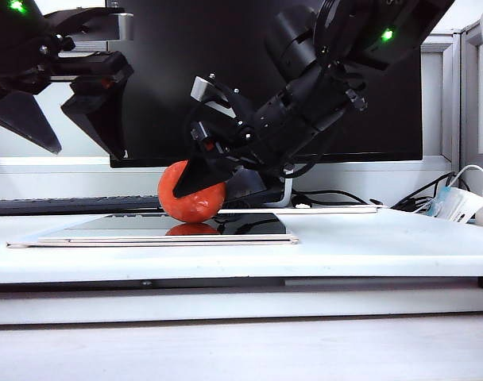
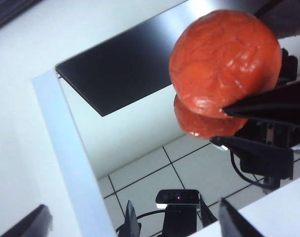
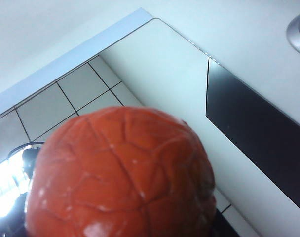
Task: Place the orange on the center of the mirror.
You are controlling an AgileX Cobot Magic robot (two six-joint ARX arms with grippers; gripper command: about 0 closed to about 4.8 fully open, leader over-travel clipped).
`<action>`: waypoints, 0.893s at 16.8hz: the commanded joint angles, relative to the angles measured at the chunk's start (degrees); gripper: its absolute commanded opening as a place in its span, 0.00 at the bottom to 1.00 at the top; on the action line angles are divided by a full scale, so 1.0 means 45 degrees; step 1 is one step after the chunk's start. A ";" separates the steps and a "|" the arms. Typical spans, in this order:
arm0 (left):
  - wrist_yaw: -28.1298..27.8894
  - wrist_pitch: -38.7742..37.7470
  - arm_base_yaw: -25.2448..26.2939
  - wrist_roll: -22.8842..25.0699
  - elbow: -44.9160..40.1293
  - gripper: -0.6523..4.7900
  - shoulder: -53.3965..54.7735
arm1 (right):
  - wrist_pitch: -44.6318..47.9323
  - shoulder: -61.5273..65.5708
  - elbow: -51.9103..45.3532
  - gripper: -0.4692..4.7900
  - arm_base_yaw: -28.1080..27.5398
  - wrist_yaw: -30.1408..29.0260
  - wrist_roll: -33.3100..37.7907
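- The left gripper is seen at the upper left of the exterior view, raised well above the table; its 2 dark fingers are spread wide apart with nothing between them.
- A black keyboard lies along the back of the table, behind the mirror.
- The mirror is laid flat on the white table, its pale frame visible along the near edge; in the left wrist view its surface shows reflected ceiling tiles and a dark monitor reflection.
- The orange is found just above or touching the mirror's top, near the middle of the panel as the exterior view shows it; whether contact is made cannot be told. Its red reflection appears directly beneath it.
- In the left wrist view the orange is seen over its own reflection, with a dark fingertip of the other arm pressed to its side.
- The right gripper is reached down from the upper right and is clamped on the orange.
- In the right wrist view the orange fills the foreground above the mirror.
- A black monitor stands behind.
- Cables and a white adapter lie at the far right.
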 commanded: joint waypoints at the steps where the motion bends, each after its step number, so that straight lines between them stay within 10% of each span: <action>1: 0.0029 -0.0053 0.0005 0.0010 0.0068 1.00 -0.0019 | -0.0476 0.0126 -0.0024 0.58 0.0019 -0.0136 -0.0350; 6: 0.0029 -0.0044 0.0005 0.0005 0.0068 1.00 -0.0019 | -0.0500 0.0126 -0.0024 0.66 0.0019 -0.0160 -0.0350; 10: 0.0024 -0.0049 0.0005 0.0005 0.0068 1.00 -0.0019 | -0.0495 0.0121 -0.0024 0.98 0.0019 -0.0602 -0.0355; 15: 0.0015 -0.0049 0.0005 0.0005 0.0068 1.00 -0.0019 | -0.0461 -0.0165 -0.0019 1.00 0.0015 -0.0636 -0.0355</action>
